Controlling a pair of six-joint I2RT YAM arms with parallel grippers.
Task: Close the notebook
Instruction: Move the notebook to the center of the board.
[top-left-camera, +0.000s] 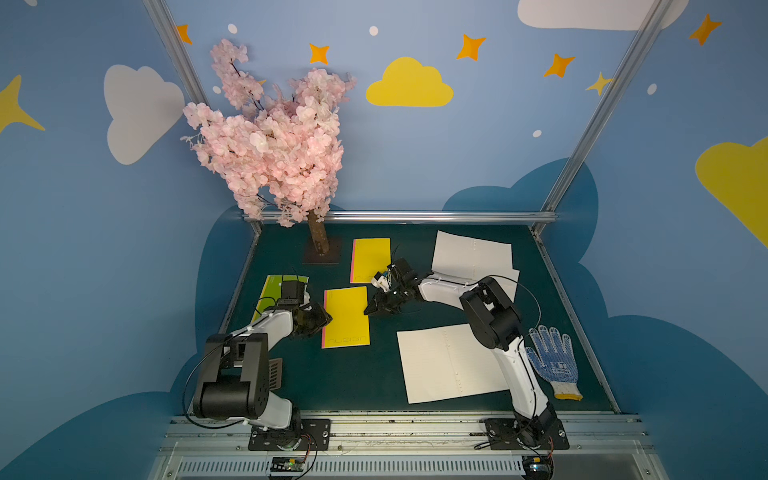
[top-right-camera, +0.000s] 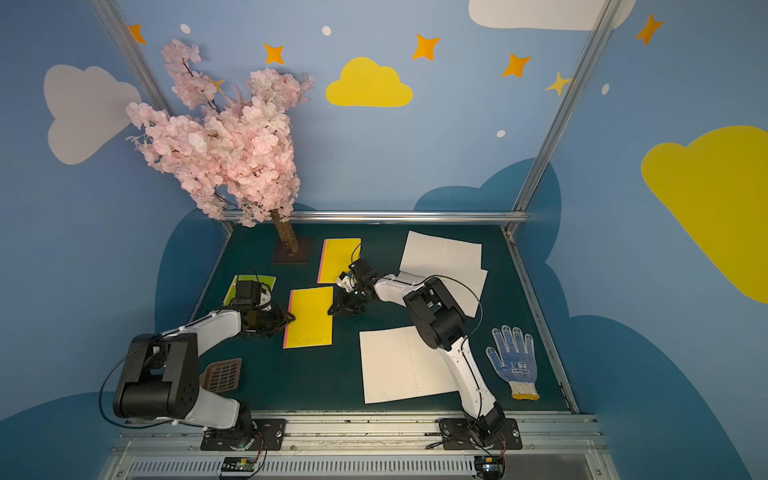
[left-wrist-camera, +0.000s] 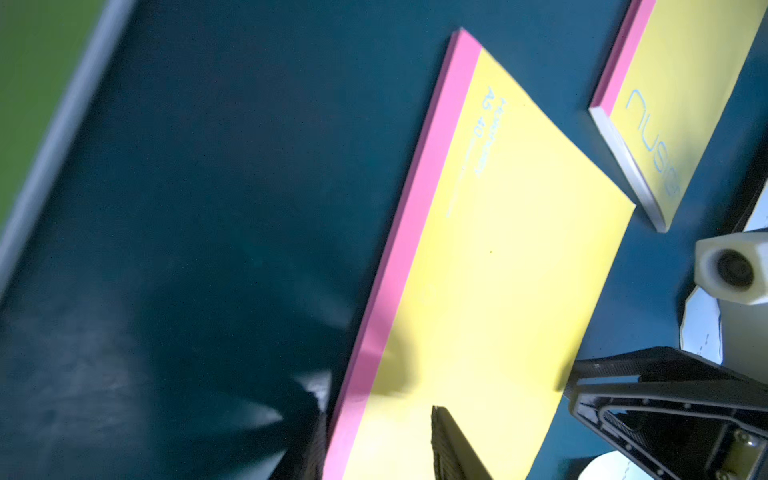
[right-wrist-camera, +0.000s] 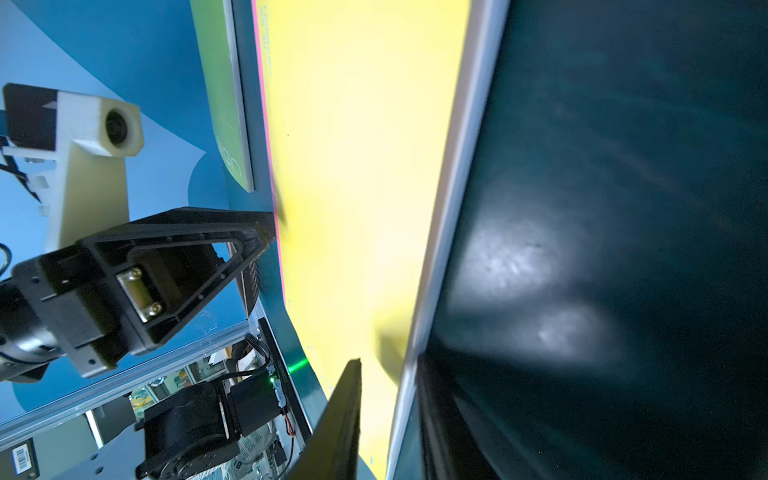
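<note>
i have the near yellow notebook (top-left-camera: 346, 316) lying shut and flat in the middle of the dark green table (top-left-camera: 332, 382), pink spine toward the left arm, printed cover up. both arms are at it.

the left gripper (top-left-camera: 327, 320) sits at the spine edge, jaws about half apart. in the left wrist view one of its fingers (left-wrist-camera: 453, 449) is over the yellow cover and the other is off the pink spine, over the table, so nothing is pinched. i can't tell whether either finger presses down.

the right gripper (top-left-camera: 369, 310) is at the opposite, free edge, jaws narrow. in the right wrist view the grey-white page edge runs between its fingers (right-wrist-camera: 343, 424), so i read it as astride that edge, not gripping it.

a far yellow notebook (top-left-camera: 371, 259) lies closed just behind, apart from the near one. a green notebook (top-left-camera: 268, 293), also closed, is partly hidden by the left arm.

on the right, a front open notebook (top-left-camera: 446, 365) and a back open notebook (top-left-camera: 471, 255) show white pages, each partly covered by the right arm. a dotted work glove (top-left-camera: 555, 359) lies flat near the right edge. a pink blossom tree (top-left-camera: 272, 141) stands at the back left.
</note>
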